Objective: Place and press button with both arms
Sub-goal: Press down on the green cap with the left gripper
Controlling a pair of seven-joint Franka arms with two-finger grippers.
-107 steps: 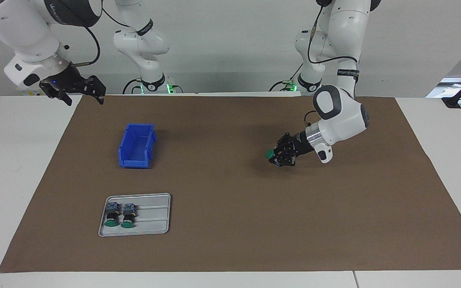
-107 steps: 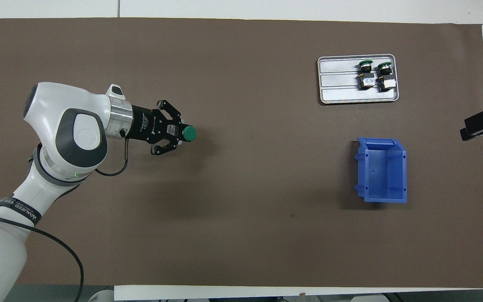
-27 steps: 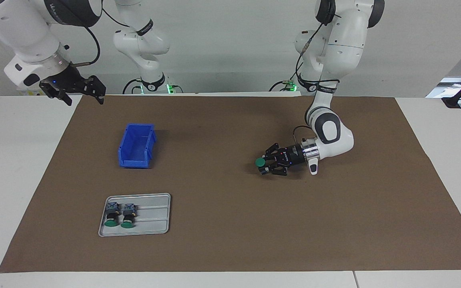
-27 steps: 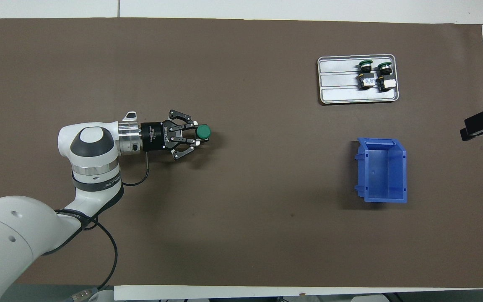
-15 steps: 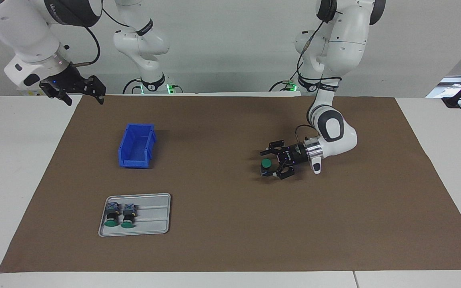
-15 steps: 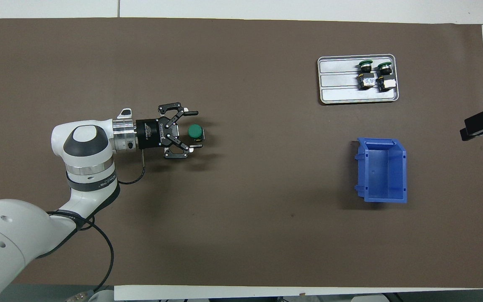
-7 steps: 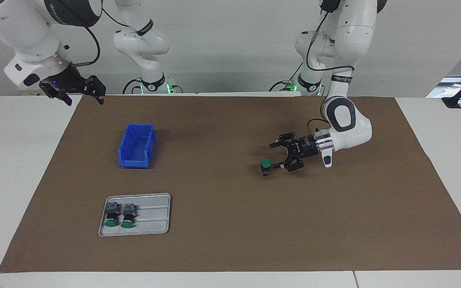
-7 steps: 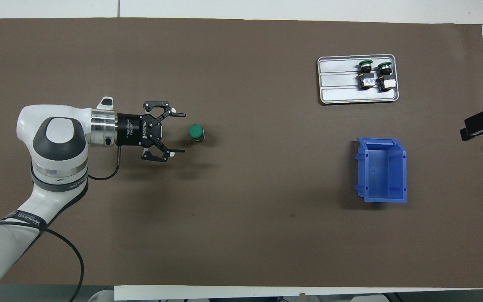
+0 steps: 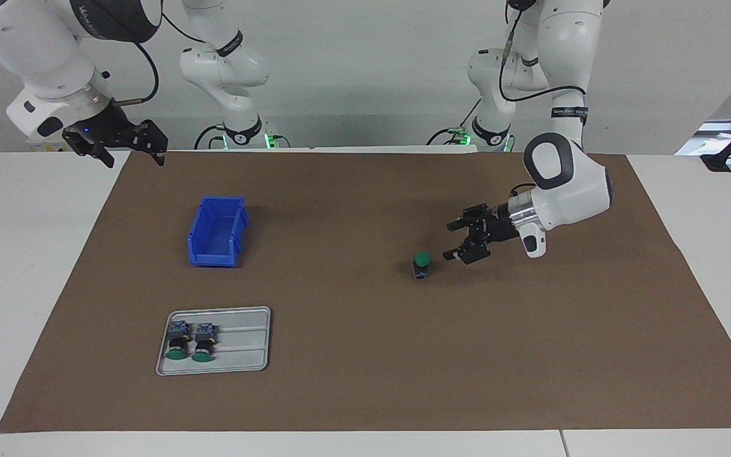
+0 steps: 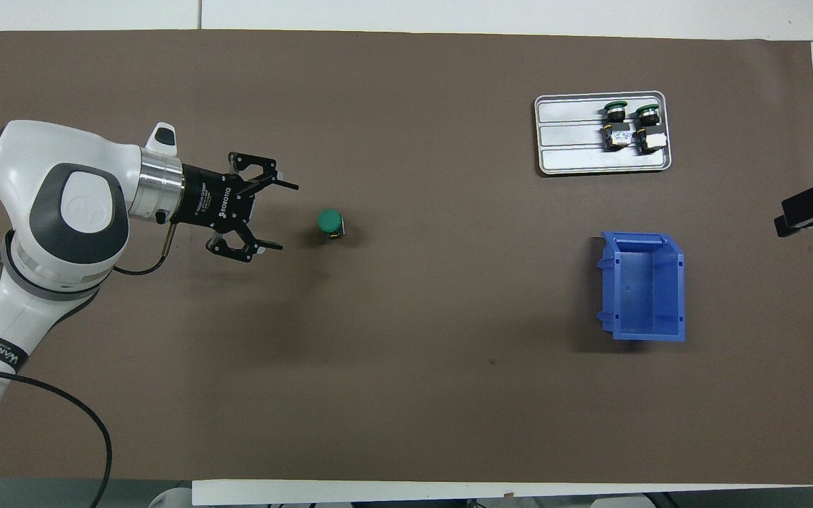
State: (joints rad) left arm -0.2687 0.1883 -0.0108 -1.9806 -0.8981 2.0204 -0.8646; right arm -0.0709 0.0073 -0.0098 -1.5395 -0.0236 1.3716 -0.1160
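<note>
Now, button [image 9: 421, 264]: I see it standing upright on the brown mat [image 9: 365, 393], green cap up, toward the left arm's end of the table, touching nothing.
Left gripper [image 9: 457, 240]: fingers spread wide and empty, low over the mat at about 2 o'clock from the button in the facing view, clear of it.
Right gripper [image 9: 129, 147]: waiting over the mat's corner by its own base; its fingers are open.
Handling: I judge it light, rigid plastic, top-heavy on a small base, so easily tipped.
Hold: the block body, not the cap.
Press: straight down on the cap, centred.
Spares [image 9: 188, 341]: two alike lying in the grey tray [image 9: 245, 362], blue bin [image 9: 216, 230] at its 12 o'clock.
</note>
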